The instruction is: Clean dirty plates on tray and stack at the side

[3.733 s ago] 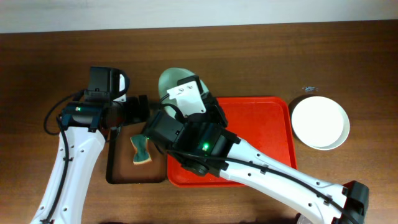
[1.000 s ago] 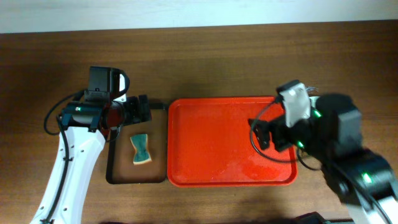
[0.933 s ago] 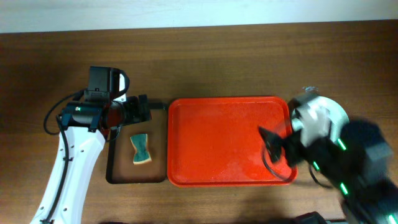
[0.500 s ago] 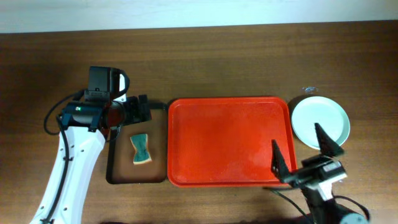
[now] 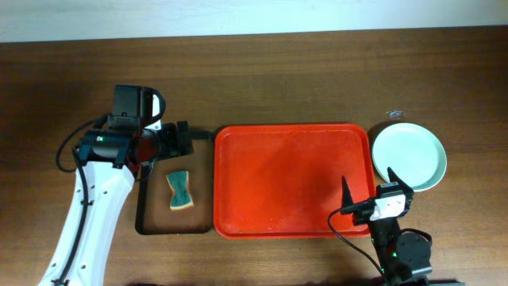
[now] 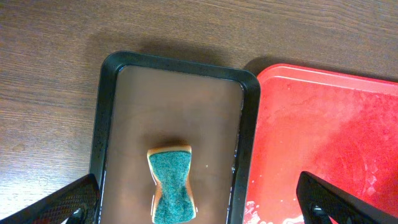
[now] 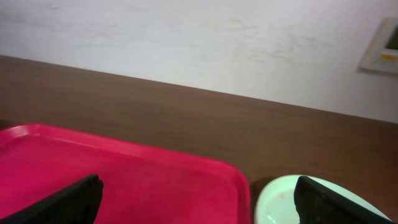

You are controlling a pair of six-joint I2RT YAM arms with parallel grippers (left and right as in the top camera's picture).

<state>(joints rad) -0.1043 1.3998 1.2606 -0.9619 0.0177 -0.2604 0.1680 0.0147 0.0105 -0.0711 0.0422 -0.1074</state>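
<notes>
The plates (image 5: pixel 409 155) are set on the table, just beside the right rim of the tray (image 5: pixel 278 183). The right gripper (image 5: pixel 371 184) is held spread and unladen over that rim's near corner. The left gripper (image 5: pixel 181 140) is spread wide, grasping nothing, above the black-rimmed tray (image 5: pixel 141 199), in which the sponge (image 5: pixel 180 191) is laid.

- The big red tray (image 5: pixel 286 179) is laid flat, long side left to right.
- A round pale plate (image 5: pixel 409 155) is set just beside its right edge.
</notes>
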